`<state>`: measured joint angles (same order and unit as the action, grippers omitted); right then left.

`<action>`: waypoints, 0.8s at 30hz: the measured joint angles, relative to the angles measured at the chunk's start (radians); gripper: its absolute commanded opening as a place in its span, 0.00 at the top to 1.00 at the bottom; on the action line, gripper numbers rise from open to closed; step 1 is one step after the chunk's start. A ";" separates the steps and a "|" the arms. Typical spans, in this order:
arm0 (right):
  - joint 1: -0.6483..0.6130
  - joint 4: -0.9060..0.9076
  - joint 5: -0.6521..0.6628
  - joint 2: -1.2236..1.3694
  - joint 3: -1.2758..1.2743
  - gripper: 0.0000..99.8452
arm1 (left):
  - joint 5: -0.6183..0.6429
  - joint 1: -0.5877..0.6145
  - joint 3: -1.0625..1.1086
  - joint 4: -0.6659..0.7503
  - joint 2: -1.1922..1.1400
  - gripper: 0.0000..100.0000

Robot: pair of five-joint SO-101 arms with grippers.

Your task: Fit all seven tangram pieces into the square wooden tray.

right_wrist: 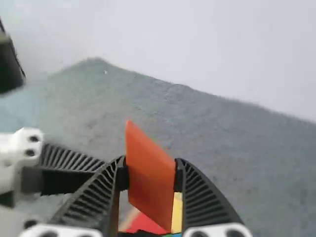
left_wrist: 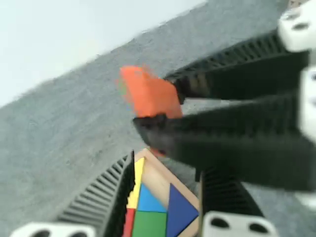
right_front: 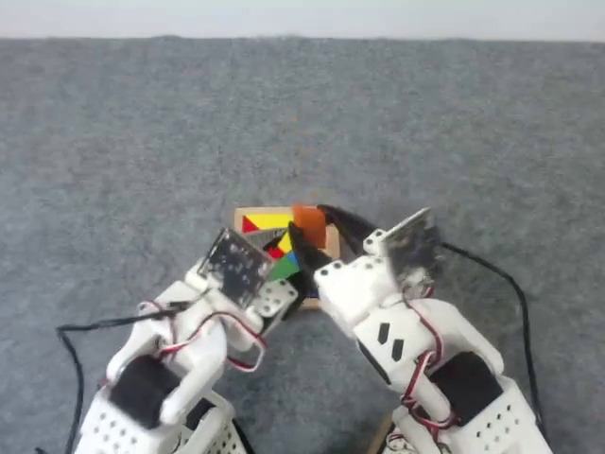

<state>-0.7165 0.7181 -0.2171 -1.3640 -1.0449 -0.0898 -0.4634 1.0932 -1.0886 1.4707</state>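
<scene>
Nearest the camera, the left pincer (left_wrist: 165,167) was spread; contact with the tray (left_wrist: 160,175) could not be told. The tray lay on the grey surface (right_front: 142,132), with a blue triangle (left_wrist: 180,212) among its seated pieces.

Above the tray's far side, the right pincer (right_wrist: 149,167) pinched the orange piece (right_wrist: 148,190), which was tilted and clear of the tray.

Step judged: delivering the orange piece. The next move likely called for levelling it, matching it to the gap and lowering it.

The left wrist view showed bare wood in the tray, which the high view hid behind the arms. The right wrist view showed the grip on the piece's two edges.
</scene>
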 measured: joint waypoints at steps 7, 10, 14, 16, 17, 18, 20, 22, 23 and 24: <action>0.018 0.000 -0.410 0.000 0.000 0.99 | -0.055 0.034 -0.006 -0.058 0.187 0.80; 0.012 0.000 -0.434 0.000 -0.011 0.99 | -0.055 0.032 0.044 -0.058 0.267 0.80; 0.006 0.000 -0.434 0.000 -0.017 0.99 | -0.055 0.063 0.080 -0.055 0.322 0.80; 0.003 0.000 -0.434 0.000 -0.017 0.99 | -0.055 0.081 0.095 -0.043 0.322 0.80; 0.003 0.003 -0.434 0.000 -0.017 0.99 | -0.055 0.092 0.106 -0.032 0.322 0.80; 0.003 0.006 -0.434 0.000 -0.017 0.99 | -0.055 0.104 0.121 -0.023 0.322 0.79; -0.012 0.021 -0.422 -0.015 -0.017 0.99 | -0.055 0.103 0.150 -0.005 0.315 0.78; -0.055 0.046 -0.404 -0.046 -0.017 0.99 | -0.054 0.094 0.169 0.003 0.295 0.77; -0.083 0.060 -0.397 -0.066 -0.017 0.99 | -0.055 0.083 0.173 0.006 0.288 0.77; -0.104 0.074 -0.393 -0.083 -0.017 0.99 | -0.055 0.080 0.175 0.006 0.282 0.77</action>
<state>-0.8209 0.7917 -0.6099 -1.4469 -1.0618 -0.1450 -0.3836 1.2681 -1.0825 1.7530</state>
